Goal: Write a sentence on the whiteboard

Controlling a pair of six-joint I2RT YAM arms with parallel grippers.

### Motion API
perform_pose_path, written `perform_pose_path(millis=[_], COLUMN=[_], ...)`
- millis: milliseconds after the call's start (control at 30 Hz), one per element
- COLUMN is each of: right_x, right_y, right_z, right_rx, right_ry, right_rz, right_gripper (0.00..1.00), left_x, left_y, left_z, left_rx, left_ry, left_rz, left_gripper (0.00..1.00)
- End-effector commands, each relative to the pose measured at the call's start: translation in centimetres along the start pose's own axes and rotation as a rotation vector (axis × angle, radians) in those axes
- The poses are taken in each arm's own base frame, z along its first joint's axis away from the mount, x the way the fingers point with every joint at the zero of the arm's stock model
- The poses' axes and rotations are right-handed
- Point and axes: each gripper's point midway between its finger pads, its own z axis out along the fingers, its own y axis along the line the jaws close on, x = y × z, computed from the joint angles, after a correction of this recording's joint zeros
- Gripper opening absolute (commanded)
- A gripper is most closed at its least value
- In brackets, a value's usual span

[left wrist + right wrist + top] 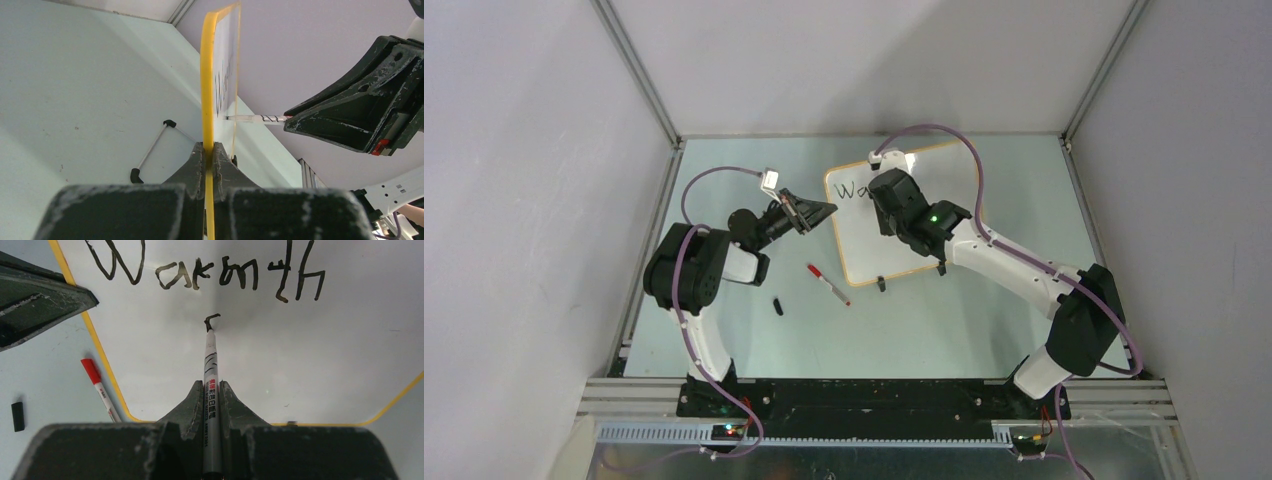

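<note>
One word of sentence (pixel 240 280) done: "Warmth", top of whiteboard (pixel 859 235), far-centre on table (pixel 984 320). Second line just begun, single hook. Left gripper (pixel 210 147) clamps board's edge; right gripper (pixel 212 390) clamps black marker (pixel 210 365), tip on board. Rest unwritten.

We see soft, even light; glare whitens the whiteboard's (pixel 869 235) far edge; left fingers (pixel 115 210) and right fingers (pixel 100 450) look blurred.
</note>
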Motion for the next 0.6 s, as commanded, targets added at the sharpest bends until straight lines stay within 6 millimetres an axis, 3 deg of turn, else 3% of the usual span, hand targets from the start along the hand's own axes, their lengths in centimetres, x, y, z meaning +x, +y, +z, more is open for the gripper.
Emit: perform_pose_path(millis=[0, 567], right_x=[0.3, 1.9], right_y=[-0.2, 0.6], right_z=[-0.1, -0.3], right_rx=[0.024, -0.014], right_ry=[0.017, 0.08], right_rz=[-0.006, -0.023], right_gripper=[0.0, 0.0], left_x=[-1.0, -1.0], left_y=[-1.4, -1.5], left_z=[-0.2, -0.2], left_rx=[0.044, 0.045], left_ry=[-0.02, -0.02], left_rz=[0.097, 0.096], left_gripper=[0.0, 0.0])
